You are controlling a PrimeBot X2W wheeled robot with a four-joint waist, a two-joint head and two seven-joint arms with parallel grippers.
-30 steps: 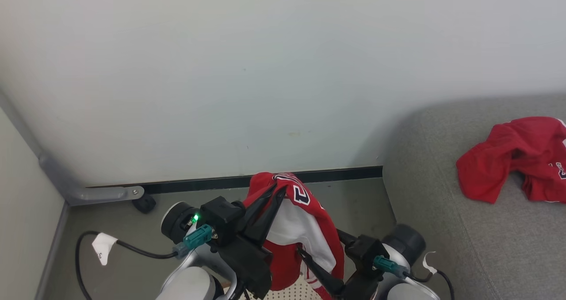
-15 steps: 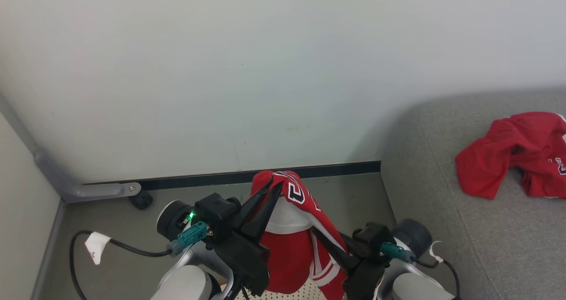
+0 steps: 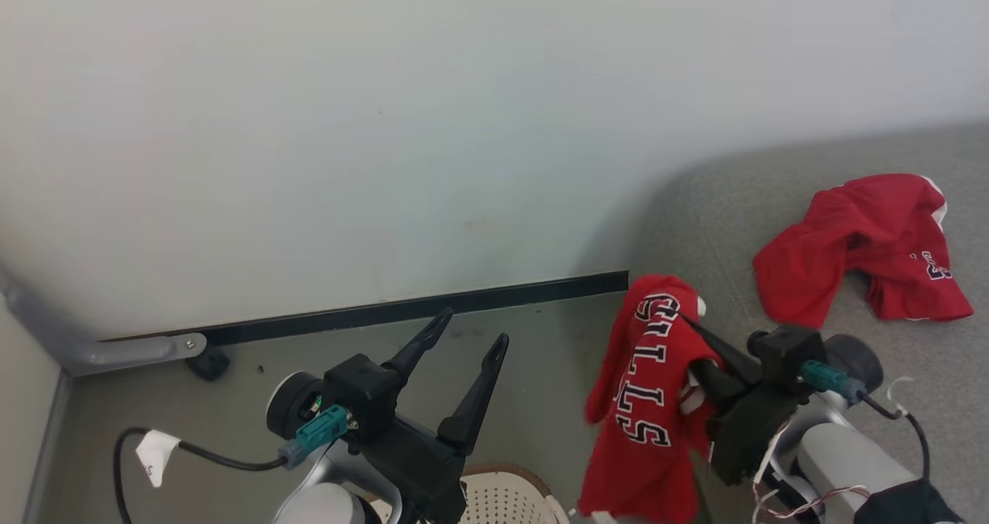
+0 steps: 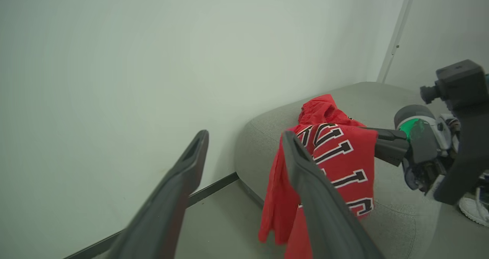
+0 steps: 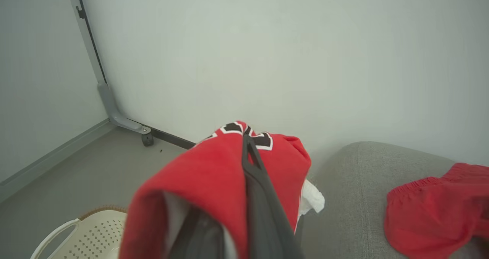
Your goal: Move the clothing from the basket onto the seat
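Beside the seat [image 3: 927,369] edge, my right pincer [image 3: 688,327] clamps a red jersey [image 3: 641,400] with navy white-edged lettering, its long axis hanging downward. My left pincer [image 3: 475,325] gapes wide, empty.

Grey seat [image 3: 695,222], red clothing [image 3: 858,238] lying on it

The right pincer [image 5: 245,138] grips draped red clothing [image 5: 206,178] beside the grey seat [image 5: 355,182], basket [image 5: 95,232] at lower left.

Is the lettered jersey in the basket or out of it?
Out. The jersey hangs in the air from the shut right gripper, beside the seat corner; the basket stands apart, to its left.
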